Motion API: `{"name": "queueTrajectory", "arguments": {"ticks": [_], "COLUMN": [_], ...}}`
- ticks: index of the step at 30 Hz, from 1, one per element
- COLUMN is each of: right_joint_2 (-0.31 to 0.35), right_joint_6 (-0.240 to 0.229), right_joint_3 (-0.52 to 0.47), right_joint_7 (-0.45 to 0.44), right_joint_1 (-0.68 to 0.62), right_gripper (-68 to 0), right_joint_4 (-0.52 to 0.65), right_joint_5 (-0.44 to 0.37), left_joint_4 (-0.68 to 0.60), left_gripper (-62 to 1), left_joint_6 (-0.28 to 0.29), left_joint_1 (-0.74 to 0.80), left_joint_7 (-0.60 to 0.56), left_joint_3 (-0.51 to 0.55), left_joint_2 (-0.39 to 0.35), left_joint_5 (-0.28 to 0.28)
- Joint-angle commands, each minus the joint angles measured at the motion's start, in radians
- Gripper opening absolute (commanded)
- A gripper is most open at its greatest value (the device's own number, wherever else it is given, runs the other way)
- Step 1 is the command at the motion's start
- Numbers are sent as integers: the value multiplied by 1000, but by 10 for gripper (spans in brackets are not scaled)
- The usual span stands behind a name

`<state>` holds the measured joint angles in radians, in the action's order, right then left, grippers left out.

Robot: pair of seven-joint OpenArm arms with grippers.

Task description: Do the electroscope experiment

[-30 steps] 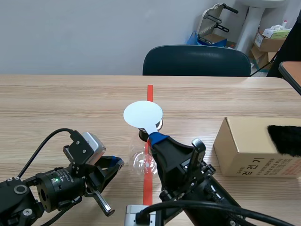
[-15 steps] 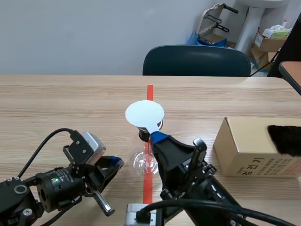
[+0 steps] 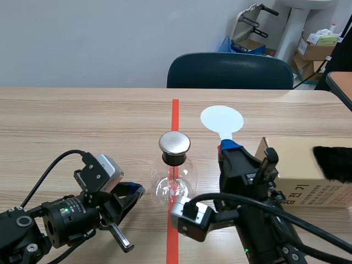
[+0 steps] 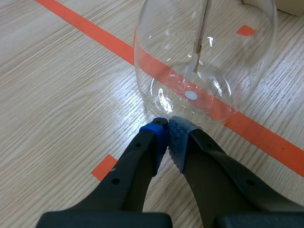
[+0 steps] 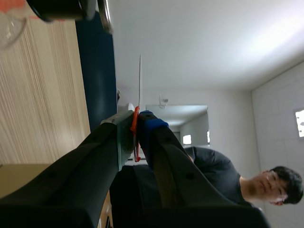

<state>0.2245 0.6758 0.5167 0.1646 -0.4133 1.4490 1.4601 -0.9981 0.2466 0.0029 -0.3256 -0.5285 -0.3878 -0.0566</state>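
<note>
Left wrist view shows the left claw (image 4: 168, 129) pressed together with nothing in it, its tips just beside the round glass electroscope (image 4: 204, 61). That jar stands on the red line, mid tabletop (image 3: 82, 121). The right claw (image 3: 228, 147) is clamped on a white paddle (image 3: 221, 119), held up beside a brown box (image 3: 294, 165). A dark chair (image 3: 230, 71) sits behind.

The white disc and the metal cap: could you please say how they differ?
The white disc is matte and held up by the right gripper; the metal cap is shiny and sits on the glass flask. The white disc looks wider than the metal cap. Both are round.
</note>
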Motion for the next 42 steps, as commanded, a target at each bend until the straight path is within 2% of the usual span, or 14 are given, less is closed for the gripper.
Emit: {"name": "queueTrajectory", "arguments": {"ticks": [1, 8, 12, 42], "right_joint_2": [3, 3, 3, 3], "right_joint_6": [11, 11, 11, 11], "right_joint_3": [-8, -8, -8, -8], "right_joint_7": [29, 159, 198, 199], "right_joint_1": [11, 11, 11, 11], "right_gripper": [-665, -665, -665, -665], "right_joint_4": [11, 10, 10, 10], "right_joint_5": [1, 1, 1, 1], "left_joint_4": [-14, -14, -14, -14], "left_gripper": [-569, -569, -569, -569], "left_joint_6": [3, 3, 3, 3], "left_joint_1": [-3, -3, -3, -3], "left_joint_7": [-17, -17, -17, -18], "left_joint_3": [3, 3, 3, 3], "left_joint_2": [8, 8, 8, 8], "left_joint_5": [-9, -9, -9, -9]}}
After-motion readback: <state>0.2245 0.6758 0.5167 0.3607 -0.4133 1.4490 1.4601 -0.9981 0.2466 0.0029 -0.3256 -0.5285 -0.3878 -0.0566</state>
